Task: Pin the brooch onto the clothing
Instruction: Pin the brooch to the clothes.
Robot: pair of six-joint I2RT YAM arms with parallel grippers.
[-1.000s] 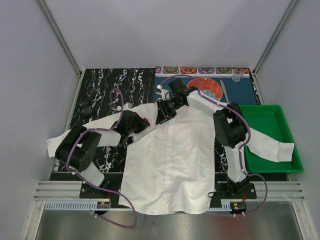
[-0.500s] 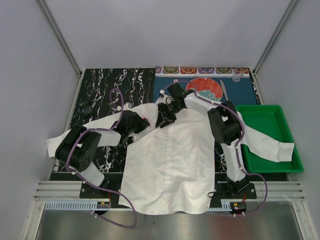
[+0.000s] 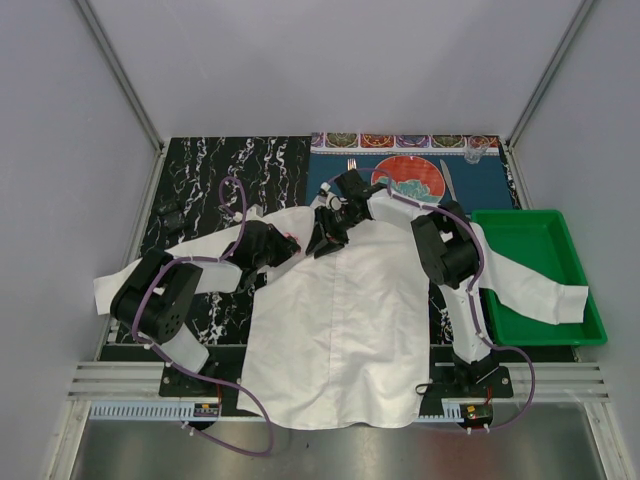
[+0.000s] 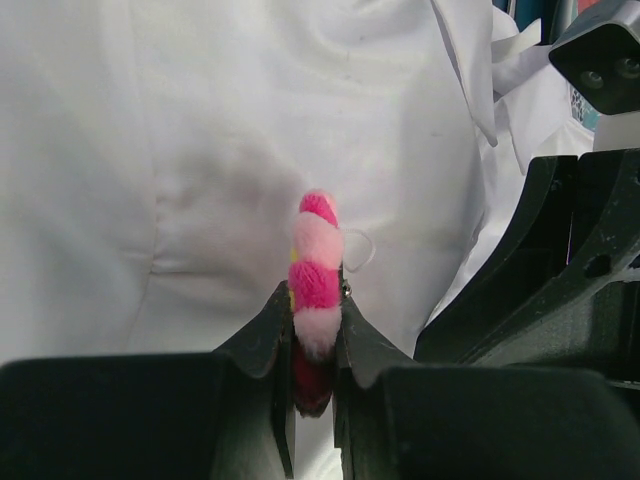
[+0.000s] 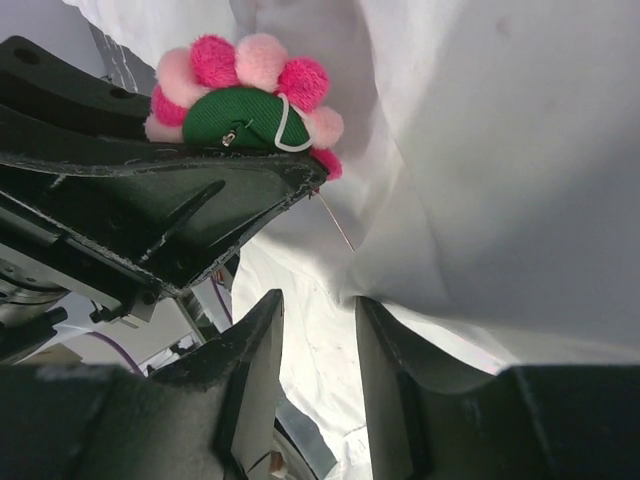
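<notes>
- The shirt lay front up on the surface, with its hem towards the arm bases.
- The left end effector was clenched on the brooch, which stood edge-up between its fingertips, just above the shirt's chest cloth.
- The brooch's green back faced the right end effector, and a thin pin stuck out from it towards the cloth.
- The right end effector, just beyond the left one and near the collar, was released. Its jaws stood apart with nothing between them, and cloth lay just ahead of its tips.
- To its right sat a green tray with a sleeve draped into it.
- Beyond both end effectors lay a red plate.
</notes>
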